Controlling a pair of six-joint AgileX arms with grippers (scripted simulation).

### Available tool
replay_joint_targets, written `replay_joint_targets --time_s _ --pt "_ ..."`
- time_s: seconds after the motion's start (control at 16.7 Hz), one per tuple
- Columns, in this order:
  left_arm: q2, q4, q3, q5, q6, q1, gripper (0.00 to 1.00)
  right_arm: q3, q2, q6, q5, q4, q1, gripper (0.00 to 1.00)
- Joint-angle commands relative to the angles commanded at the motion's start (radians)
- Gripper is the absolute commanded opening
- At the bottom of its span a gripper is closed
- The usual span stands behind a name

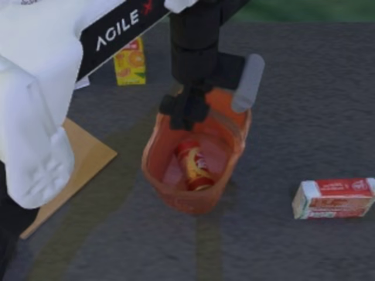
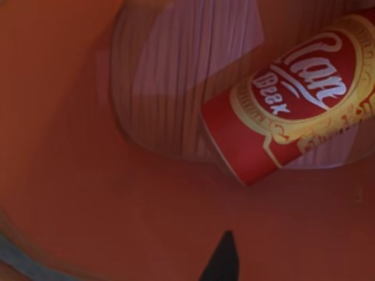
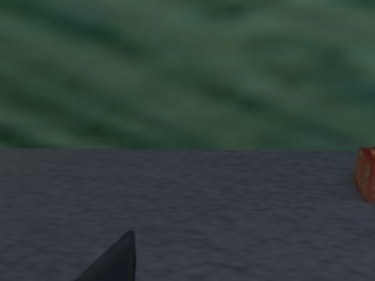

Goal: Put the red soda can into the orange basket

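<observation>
The red soda can (image 1: 194,166) lies on its side inside the orange basket (image 1: 153,170) — just below the left end effector (image 1: 186,114), which holds nothing; how far open I cannot tell — silver top hidden, cream logo up

On my overhead feed I see a yellow juice box (image 1: 130,62) standing upright toward the far left of the dark grey tabletop (image 1: 304,105). A red-and-white carton (image 1: 334,198) lies flat near the right edge, well apart from the box. A tan board (image 1: 82,161) lies flat at the left side, partly hidden.
</observation>
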Motion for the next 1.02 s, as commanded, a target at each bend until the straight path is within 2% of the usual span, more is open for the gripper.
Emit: replay_joint_targets --time_s 0.24,0.3,1.02 --pt "0.000 0.000 0.000 0.000 0.000 0.000 0.02 0.000 0.000 0.000 0.000 0.000 0.000 1.00" --pt "0.000 0.000 0.000 0.000 0.000 0.000 0.00 0.000 0.000 0.000 0.000 0.000 0.000 1.00" --pt "0.000 0.000 0.000 0.000 0.000 0.000 0.00 0.000 0.000 0.000 0.000 0.000 0.000 1.00"
